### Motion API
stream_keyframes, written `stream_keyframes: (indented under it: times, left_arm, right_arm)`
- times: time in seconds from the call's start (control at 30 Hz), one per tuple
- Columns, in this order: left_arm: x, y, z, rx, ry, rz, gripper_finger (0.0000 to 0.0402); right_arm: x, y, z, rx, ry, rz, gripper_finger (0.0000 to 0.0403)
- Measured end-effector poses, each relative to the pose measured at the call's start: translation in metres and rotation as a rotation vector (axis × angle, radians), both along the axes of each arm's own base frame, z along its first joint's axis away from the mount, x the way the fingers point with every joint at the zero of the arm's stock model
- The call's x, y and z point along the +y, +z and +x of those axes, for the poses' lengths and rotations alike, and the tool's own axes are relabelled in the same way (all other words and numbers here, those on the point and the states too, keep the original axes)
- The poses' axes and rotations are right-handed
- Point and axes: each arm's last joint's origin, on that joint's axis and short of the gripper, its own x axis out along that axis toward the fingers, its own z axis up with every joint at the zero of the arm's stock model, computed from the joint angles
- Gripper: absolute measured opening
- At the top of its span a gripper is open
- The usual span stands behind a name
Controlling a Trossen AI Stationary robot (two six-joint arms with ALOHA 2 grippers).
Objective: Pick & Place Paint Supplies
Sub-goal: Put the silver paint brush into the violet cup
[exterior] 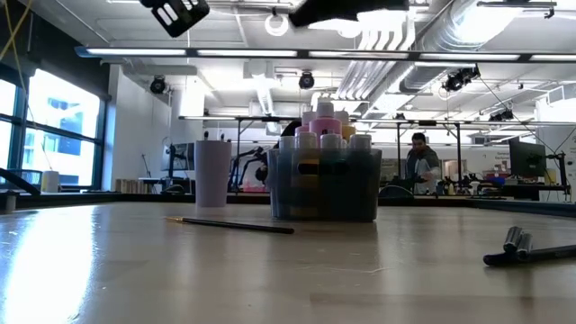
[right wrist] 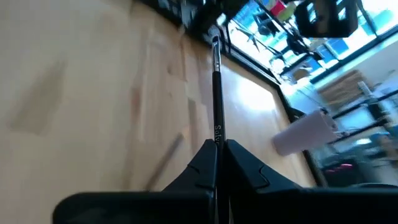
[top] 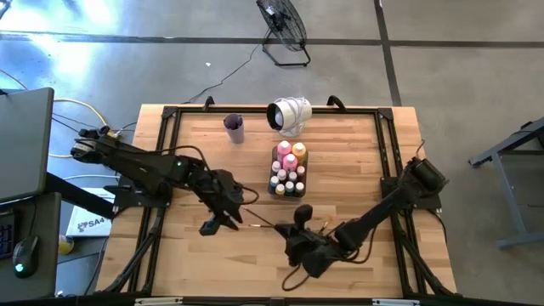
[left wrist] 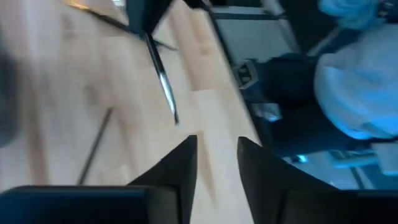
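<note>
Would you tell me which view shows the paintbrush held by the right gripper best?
The right wrist view: the paintbrush runs straight out from the right gripper, shut on its handle. The high view shows it small, the left wrist view blurred, the low view not in the grip.

Pink, orange and tiny white-capped paint bottles (top: pixel 288 169) are standing upright, packed together mid-worktop. One thin dark-handled paintbrush (exterior: pixel 229 225) is lying flat on the wood just in front of them. Another paintbrush (right wrist: pixel 216 106) is sticking out from between closed dark fingers.
</note>
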Motion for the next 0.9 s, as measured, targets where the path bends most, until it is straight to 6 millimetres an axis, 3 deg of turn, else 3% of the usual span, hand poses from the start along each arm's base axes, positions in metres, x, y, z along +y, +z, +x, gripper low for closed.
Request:
stream_keyframes:
  times: [0.33, 0.53, 0.73, 0.9]
  left_arm:
    - [-0.002, 0.004, 0.001, -0.061, -0.073, -0.014, 0.0134]
    - [-0.005, 0.022, 0.016, -0.361, -0.088, 0.018, 0.0134]
    - [-0.010, 0.041, 0.038, -0.754, -0.122, 0.078, 0.0134]
    - [-0.017, 0.031, 0.064, -0.913, -0.118, 0.089, 0.0134]
  right_arm:
    - [0.026, 0.059, -0.041, -0.115, 0.200, 0.336, 0.0006]
    - [0.042, 0.091, -0.077, -0.254, 0.169, 0.346, 0.0006]
    - [0.055, 0.096, -0.104, -0.395, -0.020, 0.292, 0.0006]
    - [0.053, 0.088, -0.098, -0.441, -0.103, 0.300, 0.0006]
